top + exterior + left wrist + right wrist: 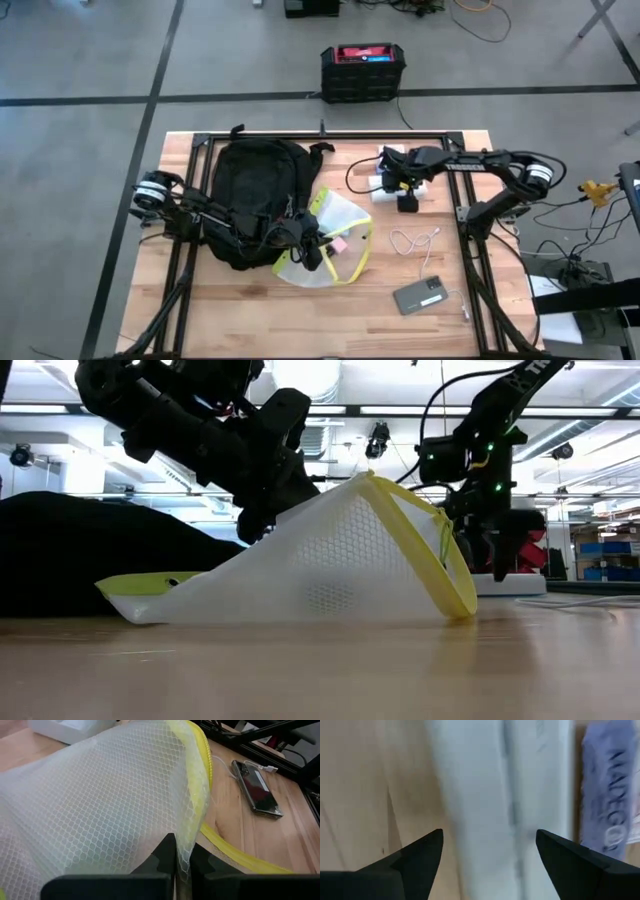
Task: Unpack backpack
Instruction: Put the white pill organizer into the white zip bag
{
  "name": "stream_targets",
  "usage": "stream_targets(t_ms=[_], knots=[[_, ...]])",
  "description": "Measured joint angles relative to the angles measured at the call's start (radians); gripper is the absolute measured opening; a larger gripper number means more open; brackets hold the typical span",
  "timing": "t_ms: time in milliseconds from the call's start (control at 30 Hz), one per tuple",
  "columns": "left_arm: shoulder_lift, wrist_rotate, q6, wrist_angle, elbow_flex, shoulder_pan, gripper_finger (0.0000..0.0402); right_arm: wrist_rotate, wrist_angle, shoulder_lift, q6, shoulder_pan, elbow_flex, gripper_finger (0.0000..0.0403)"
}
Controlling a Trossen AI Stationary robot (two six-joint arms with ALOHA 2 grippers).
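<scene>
High view: black soft-fabric backpack (250, 190) flat on left half of wooden slatted table (250, 320), top loop toward far edge. Translucent white mesh pouch (335, 235) with yellow zip border just beside backpack's right side, partly overlapping it, small pink item visible through mesh. Left gripper (300, 248) over pouch's near-left corner, arm lying across backpack's lower part. Right gripper (408, 200) above white flat box (395, 180) near far-right of table. White cable (412, 240) loosely coiled right of pouch; grey smartphone (420, 296) nearer front edge, a second thin cable at its end. Black crate with red top (363, 68) on floor beyond table.

Low view: pouch (330, 560) lifted into a tent shape, honeycomb weave, yellow edge curving down to table at right. Left gripper (262, 520) at raised left slope of pouch. Backpack (90, 550) a dark low mound behind, partly blocked by pouch. Right gripper (490, 550) hanging over white box behind pouch.

Left wrist view: fingers (165, 855) pressed together, pinching mesh fold of pouch (100, 800). Smartphone (257, 785) face-down beyond, cable plug loose beside it.

Right wrist view: fingers (425, 852) spread wide over blurred white box (495, 795); pale bluish lettered packet (610, 805) beside.
</scene>
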Motion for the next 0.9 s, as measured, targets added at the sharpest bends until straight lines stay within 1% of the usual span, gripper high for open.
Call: stream_targets(t_ms=[233,433,733,900], knots=[[0.0,0.0,0.0,0.0,0.0,0.0,0.0,0.007,0.003,-0.006,0.04,0.055,0.0,0.0288],[0.0,0.0,0.0,0.0,0.0,0.0,0.0,-0.031,0.001,-0.006,0.079,0.098,-0.001,0.0274],[0.0,0.0,0.0,0.0,0.0,-0.003,0.0,-0.024,0.074,-0.006,0.053,0.095,-0.026,0.0257],[0.0,0.0,0.0,0.0,0.0,-0.003,0.0,-0.018,0.07,-0.007,0.028,0.095,-0.049,0.0248]])
